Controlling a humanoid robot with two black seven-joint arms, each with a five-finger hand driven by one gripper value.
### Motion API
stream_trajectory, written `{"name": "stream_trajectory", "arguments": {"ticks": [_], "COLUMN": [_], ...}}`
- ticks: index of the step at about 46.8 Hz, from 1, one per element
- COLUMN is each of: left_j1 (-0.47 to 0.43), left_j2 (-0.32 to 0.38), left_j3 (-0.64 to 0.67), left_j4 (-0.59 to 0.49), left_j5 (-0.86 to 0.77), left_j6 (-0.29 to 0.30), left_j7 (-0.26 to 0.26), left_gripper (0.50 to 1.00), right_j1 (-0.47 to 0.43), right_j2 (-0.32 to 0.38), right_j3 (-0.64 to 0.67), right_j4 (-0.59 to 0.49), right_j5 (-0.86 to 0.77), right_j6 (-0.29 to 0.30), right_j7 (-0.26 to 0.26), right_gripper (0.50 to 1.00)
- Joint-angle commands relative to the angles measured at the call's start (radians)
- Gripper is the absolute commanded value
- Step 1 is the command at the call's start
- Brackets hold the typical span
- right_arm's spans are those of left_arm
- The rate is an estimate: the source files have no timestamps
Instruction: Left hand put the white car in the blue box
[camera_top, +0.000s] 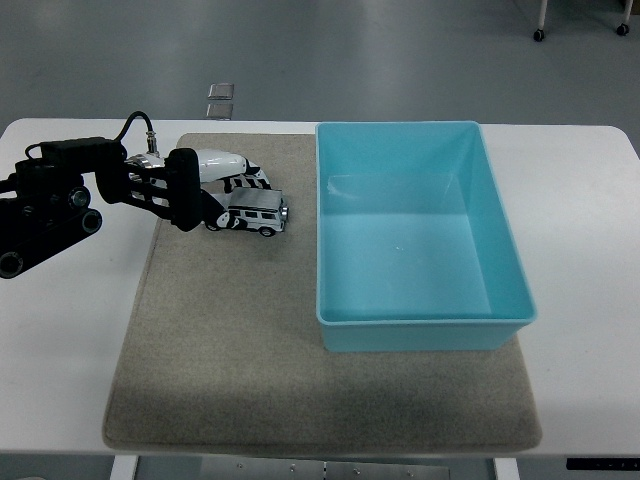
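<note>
The left hand (215, 185) comes in from the left side, low over the far left part of the mat (230, 340). Its fingers (248, 180) are curled around the car (252, 213), and they touch its near and far sides. The hand has the car in its grip. The car is white with dark windows. Its back points to the right, toward the box (505, 250). Its wheels look very close to the mat, but one cannot tell if they touch it.

The car is just to the left of the box, and it is outside it. There is a small gap between the car and the left wall of the box. The box is blue and open on top. It sits on the right part of the mat. The mat is gray and lies on the table (590, 380), which is white.

Two small gray squares (221, 100) lie on the floor beyond the far edge of the table.
</note>
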Motion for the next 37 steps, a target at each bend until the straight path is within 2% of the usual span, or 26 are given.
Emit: {"name": "stream_trajectory", "arguments": {"ticks": [1,7,14,22,37], "left_j1": [-0.011,-0.033,-0.092,-0.171,-0.295], "left_j2": [0.005,0.013,0.068,0.119,0.102], "left_j3": [0.000,-0.002,-0.005,-0.022,-0.020], "left_j4": [-0.002,-0.001,-0.010,-0.016,-0.097], "left_j5": [0.000,-0.002,-0.023,-0.029,-0.052], "left_j6": [-0.011,-0.011,-0.022,-0.090,-0.176], "left_j7": [-0.002,-0.002,-0.006,-0.022,-0.023], "left_gripper": [0.500,0.500,0.500,0.500,0.500], "right_j1": [0.000,0.000,0.000,0.000,0.000], "right_j2": [0.000,0.000,0.000,0.000,0.000], "right_j3": [0.000,0.000,0.000,0.000,0.000], "right_j4": [0.000,0.000,0.000,0.000,0.000], "right_j5": [0.000,0.000,0.000,0.000,0.000], "right_j6": [0.000,0.000,0.000,0.000,0.000], "right_j7": [0.000,0.000,0.000,0.000,0.000], "right_gripper": [0.936,0.936,0.936,0.936,0.936]}}
